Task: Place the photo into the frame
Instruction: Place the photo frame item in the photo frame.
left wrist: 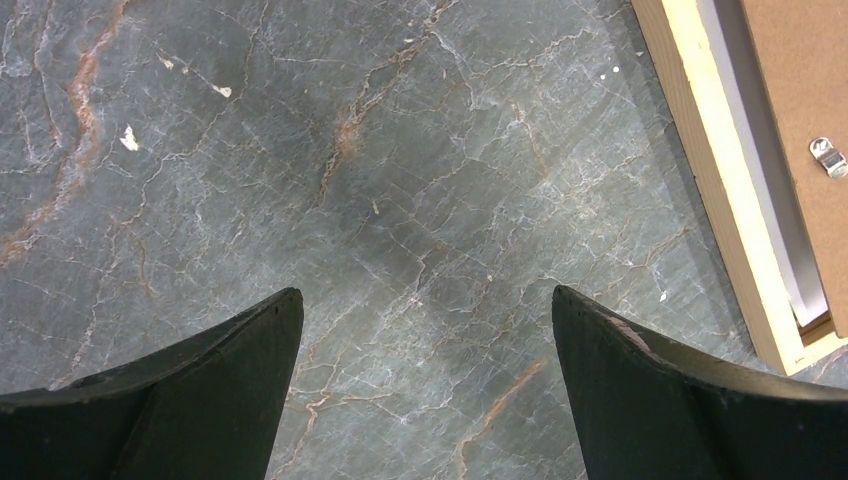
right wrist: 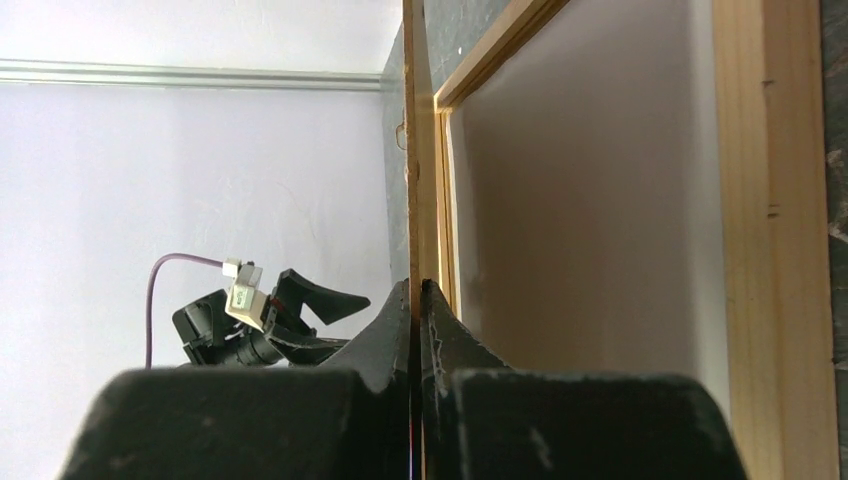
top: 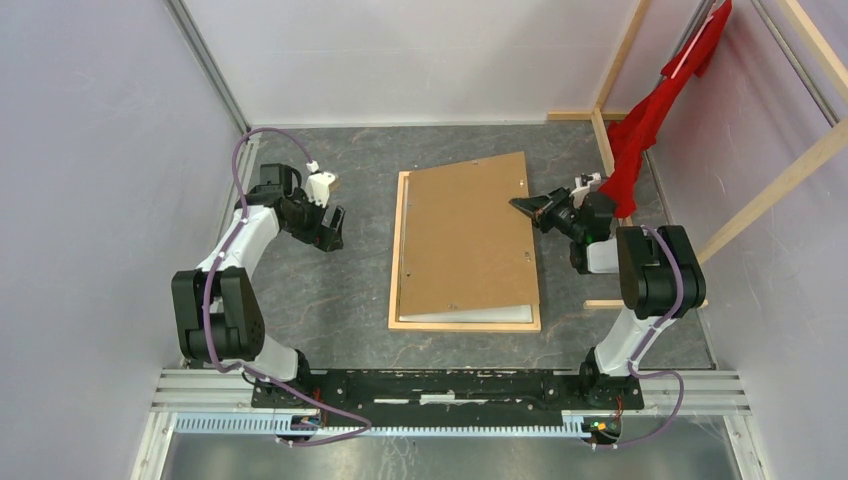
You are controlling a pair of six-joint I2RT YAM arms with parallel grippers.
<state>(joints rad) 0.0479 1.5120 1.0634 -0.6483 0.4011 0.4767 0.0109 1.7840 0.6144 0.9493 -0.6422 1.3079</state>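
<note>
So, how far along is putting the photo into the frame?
Done, apparently: a white sheet, likely the photo face down, lies inside the frame. In hand: the right tool pinches the backing board, which sits askew over the frame. The left tool hangs open, idle. Left: seat the board squarely.

The grey marbled tabletop (left wrist: 400,200) is veined white and rust; a plain brown rectangular backing board (top: 465,235) lies over a pale natural-wood picture frame (top: 465,325) — white-backed paper print (top: 470,313) showing at six o'clock; red cloth (top: 636,150) at one o'clock.
</note>
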